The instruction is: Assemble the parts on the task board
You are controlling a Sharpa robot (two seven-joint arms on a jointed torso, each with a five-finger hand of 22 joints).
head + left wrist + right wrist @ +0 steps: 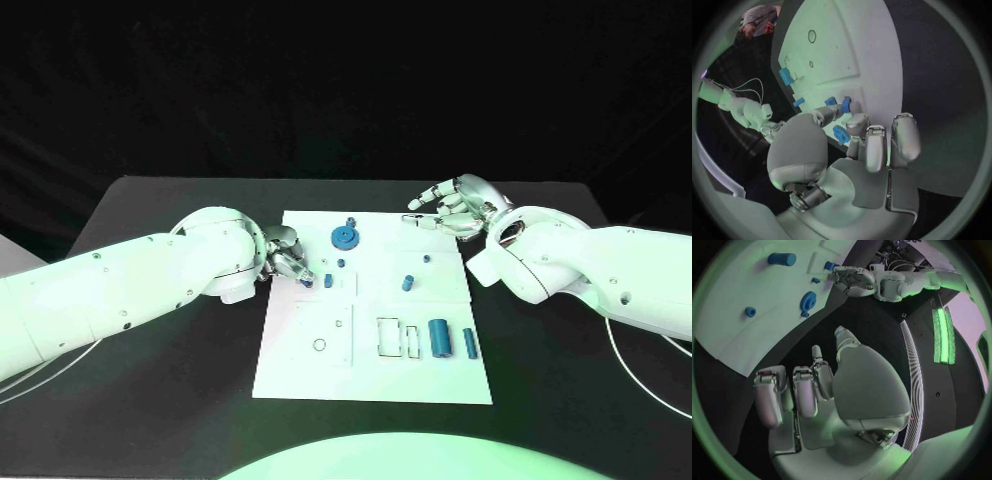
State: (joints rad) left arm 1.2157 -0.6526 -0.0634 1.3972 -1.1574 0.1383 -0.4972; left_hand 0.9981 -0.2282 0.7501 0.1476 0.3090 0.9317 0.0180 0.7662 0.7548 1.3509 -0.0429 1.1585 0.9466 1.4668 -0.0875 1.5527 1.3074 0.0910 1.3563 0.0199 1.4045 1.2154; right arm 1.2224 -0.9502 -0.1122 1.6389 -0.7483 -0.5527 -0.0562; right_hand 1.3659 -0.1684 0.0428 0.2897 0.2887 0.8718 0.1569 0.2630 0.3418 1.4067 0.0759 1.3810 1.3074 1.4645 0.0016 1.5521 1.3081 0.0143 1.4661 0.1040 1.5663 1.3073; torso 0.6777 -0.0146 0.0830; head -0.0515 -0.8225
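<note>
- Head view: the white board lies in the middle of the black worktop, with small blue parts spread over it.
- A blue gear sits near the far end of the board. It looks like it is already on its spot.
- Two little blue pegs stand near the middle of the board.
- Two blue blocks lie side by side near the close end, next to an empty frame slot. They look like they are not put in yet.
- The left hand is at the left edge of the board, low, just beside a small blue part.
- In the left wrist view, the fingers curl in around a small blue piece. They seem to pinch it, close to the board's edge.
- The right hand is up at the far right corner of the board, off to the side. Its fingers are bent a little and apart, and they hold nothing.
- My guess: the job is partly done. The gear is on, one piece is in the left hand, and the blocks at the close end are left to do.
</note>
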